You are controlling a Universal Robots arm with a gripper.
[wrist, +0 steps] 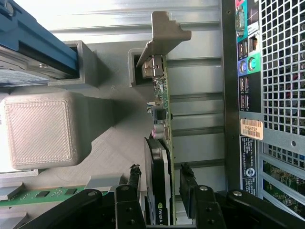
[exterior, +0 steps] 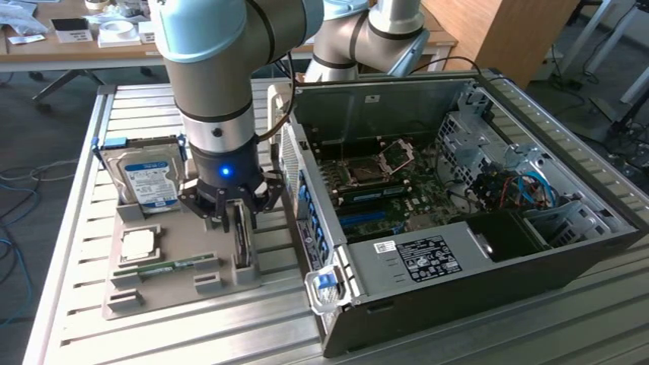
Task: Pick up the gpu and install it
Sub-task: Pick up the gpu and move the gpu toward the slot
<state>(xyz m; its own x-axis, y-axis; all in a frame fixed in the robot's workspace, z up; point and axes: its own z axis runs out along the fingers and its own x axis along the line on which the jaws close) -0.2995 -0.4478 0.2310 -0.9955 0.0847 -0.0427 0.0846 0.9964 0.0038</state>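
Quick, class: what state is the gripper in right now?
Gripper: open, straddling the gpu, with small gaps showing on both sides.

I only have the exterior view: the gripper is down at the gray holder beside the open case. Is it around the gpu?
Observer: Yes. In the wrist view the gripper straddles the gpu, with the fingers on opposite sides of the card.
Operator: Clamped on it?
Observer: Not yet. A thin gap shows between each finger and the card.
Operator: Is the card lifted out?
Observer: It appears seated: its silver bracket end sits at a slot of the gray holder.
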